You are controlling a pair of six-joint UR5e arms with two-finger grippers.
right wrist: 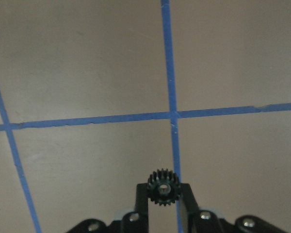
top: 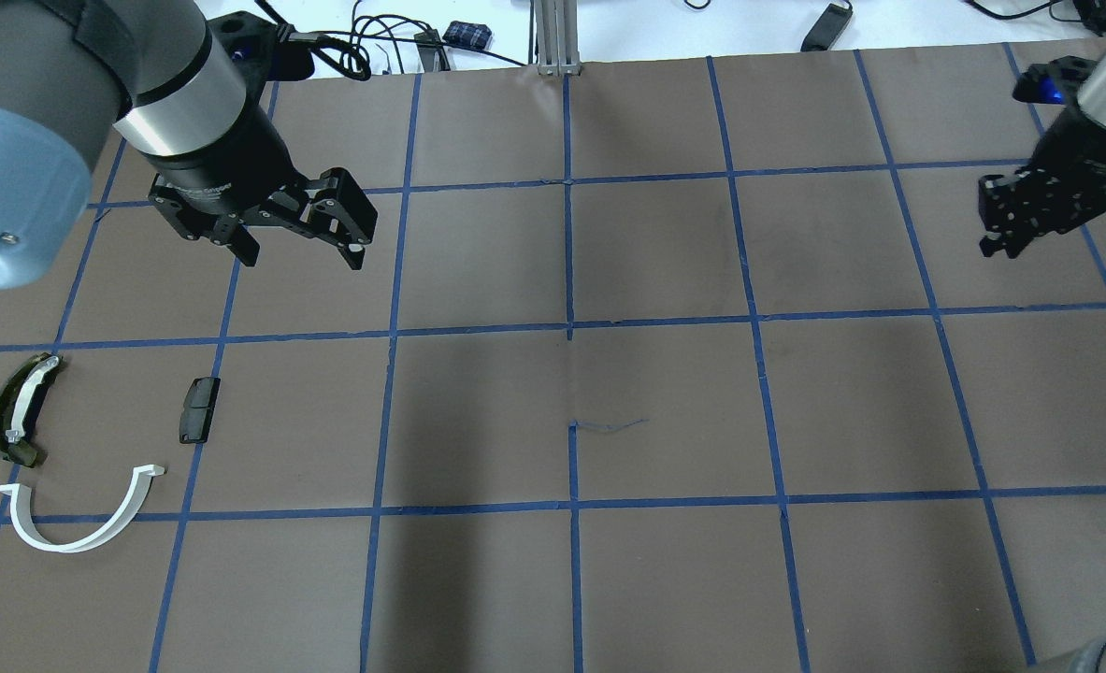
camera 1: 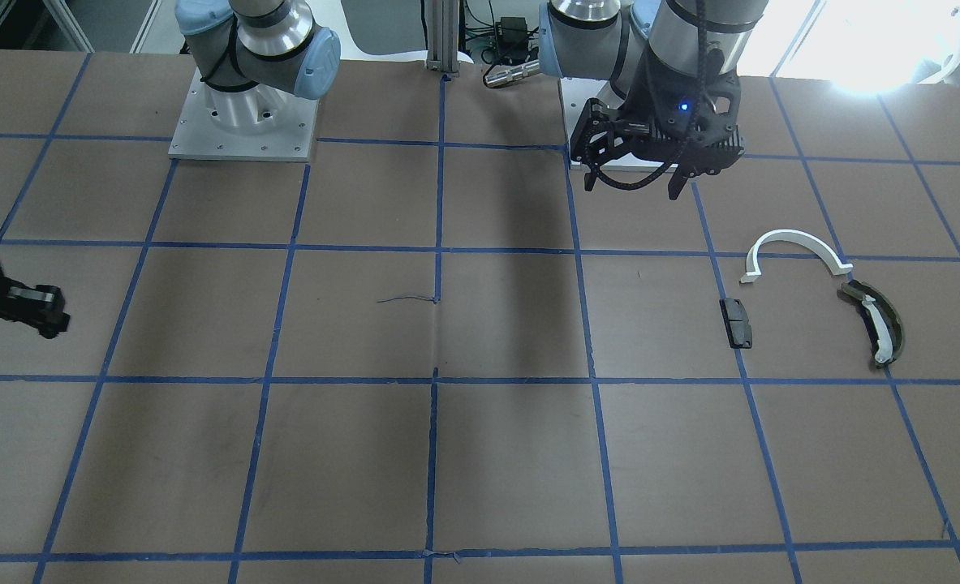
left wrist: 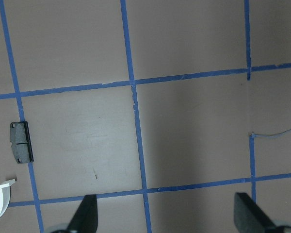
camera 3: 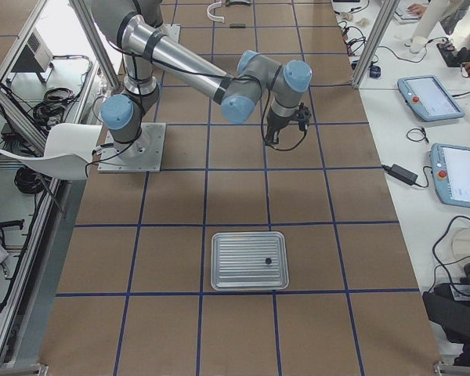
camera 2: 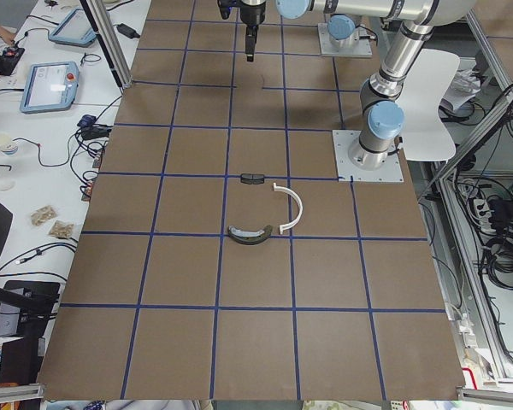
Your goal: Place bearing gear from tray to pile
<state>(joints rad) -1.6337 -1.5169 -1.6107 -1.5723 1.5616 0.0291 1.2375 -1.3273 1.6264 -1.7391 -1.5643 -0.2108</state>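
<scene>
Brown gridded tabletop (top: 665, 411); right hand (right wrist: 162, 195) pinches small toothed black gear (right wrist: 160, 186); left hand (top: 302, 259) spread, empty.

Small black toothed gear (right wrist: 159, 187), face-on, pinched between right gripper (right wrist: 161, 195) fingertips. Ribbed metal tray (camera 3: 216, 263) flat at right end. Pile (camera 1: 853, 294) at left: white half-ring (top: 76, 542), olive curved piece (top: 20, 407), black block (top: 198, 409), lying apart.

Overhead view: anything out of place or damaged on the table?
Nothing spilled or broken. One oddity: a thin blue squiggle beside the centre tape line, off the grid; thread or pen mark, cannot tell. The white arc, olive curved piece and black block lie flat and apart, none touching.
</scene>
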